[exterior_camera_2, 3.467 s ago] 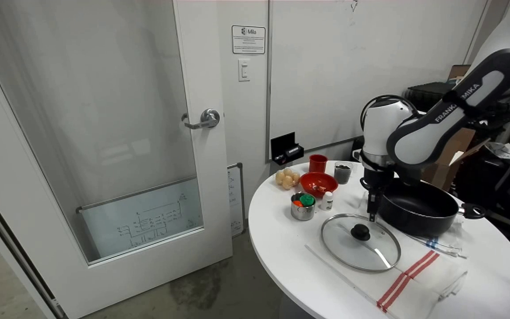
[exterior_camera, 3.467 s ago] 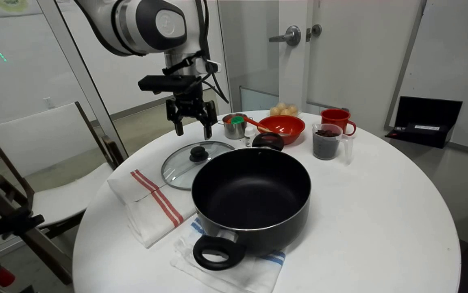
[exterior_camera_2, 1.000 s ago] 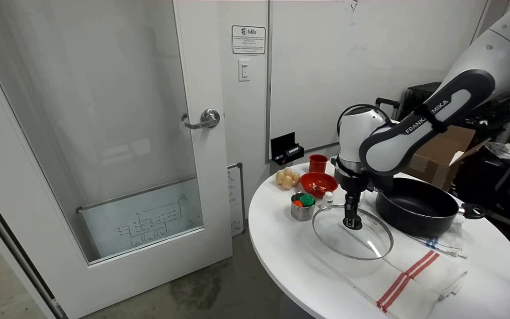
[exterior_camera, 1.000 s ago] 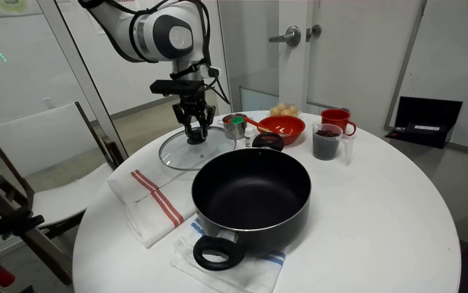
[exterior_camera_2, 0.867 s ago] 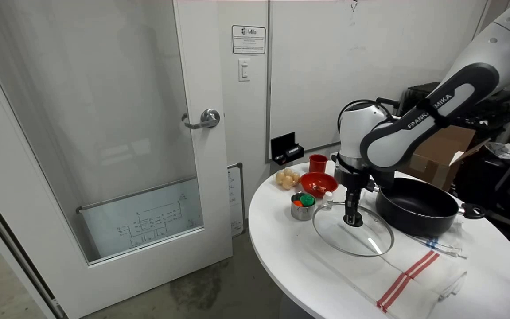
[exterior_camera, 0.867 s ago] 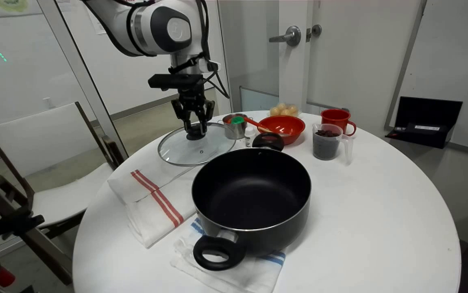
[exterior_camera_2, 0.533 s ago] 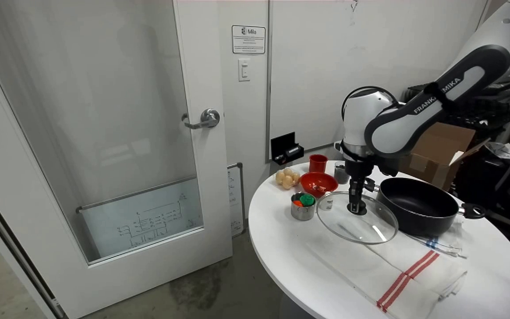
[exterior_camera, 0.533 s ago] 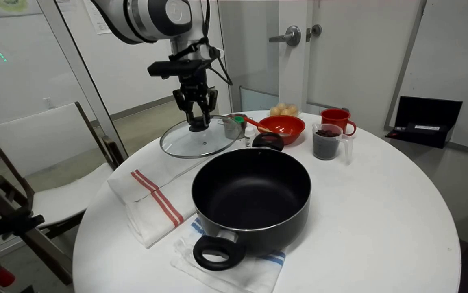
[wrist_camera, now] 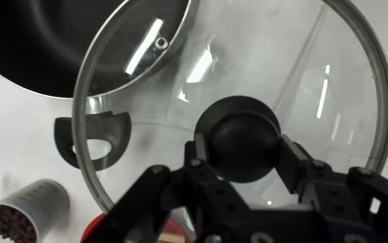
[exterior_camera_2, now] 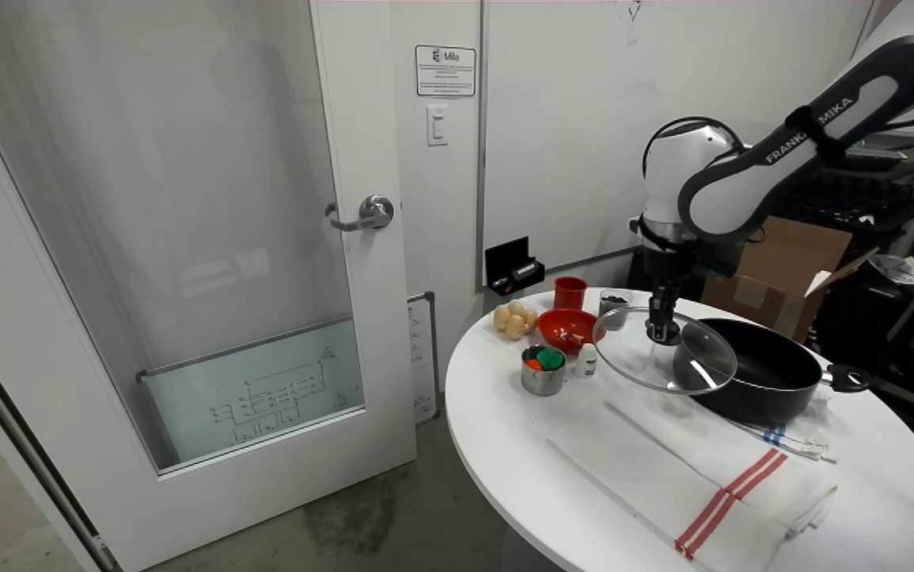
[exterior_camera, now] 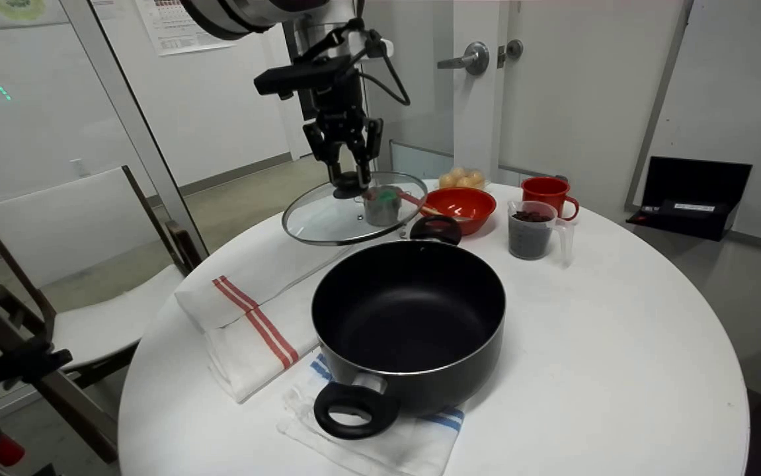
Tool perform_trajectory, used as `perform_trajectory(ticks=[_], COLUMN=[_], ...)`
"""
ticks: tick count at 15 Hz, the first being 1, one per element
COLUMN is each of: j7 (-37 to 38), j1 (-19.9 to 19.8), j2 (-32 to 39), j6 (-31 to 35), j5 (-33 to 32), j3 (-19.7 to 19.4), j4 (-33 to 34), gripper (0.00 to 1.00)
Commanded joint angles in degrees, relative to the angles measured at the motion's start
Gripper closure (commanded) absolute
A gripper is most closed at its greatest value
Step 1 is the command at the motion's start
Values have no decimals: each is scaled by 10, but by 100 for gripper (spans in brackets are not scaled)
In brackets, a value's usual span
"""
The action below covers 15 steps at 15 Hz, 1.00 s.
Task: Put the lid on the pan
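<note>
The clear glass lid [exterior_camera: 317, 219] hangs above the table, slightly tilted, with my gripper [exterior_camera: 352, 178] shut on its dark knob [wrist_camera: 244, 145]. In the wrist view a finger presses each side of the knob. The black pan [exterior_camera: 413, 304] sits uncovered, partly on a blue-striped towel, its dark inside showing. In an exterior view the lid is up and to the left of the pan; in an exterior view its glass [exterior_camera_2: 623, 349] overlaps the near wall of the pan [exterior_camera_2: 758, 397]. From the wrist, the lid's rim [wrist_camera: 384, 101] crosses over one edge of the pan [wrist_camera: 45, 40].
Behind the pan stand a red bowl [exterior_camera: 457, 205], a measuring cup [exterior_camera: 529, 231] with dark bits, and a red mug [exterior_camera: 545, 192]. A small metal pot [exterior_camera_2: 542, 380] and a white bottle [exterior_camera_2: 587, 360] are near the lid. A red-striped towel [exterior_camera: 248, 337] lies beside the pan.
My gripper came down, took hold of the lid's knob, and lifted the lid off the table. Over the last half second the lid rose further and moved toward the pan, which stayed put.
</note>
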Motion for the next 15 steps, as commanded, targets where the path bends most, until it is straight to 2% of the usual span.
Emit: perform_trajectory(ticks=[1,15], j7=[15,20], j1=[-16,-90], j2=[-61,-162], j6=[5,54], j5=[-6,11], j3=[-12,-31], j4=[-56,-186], gripper=[74,74])
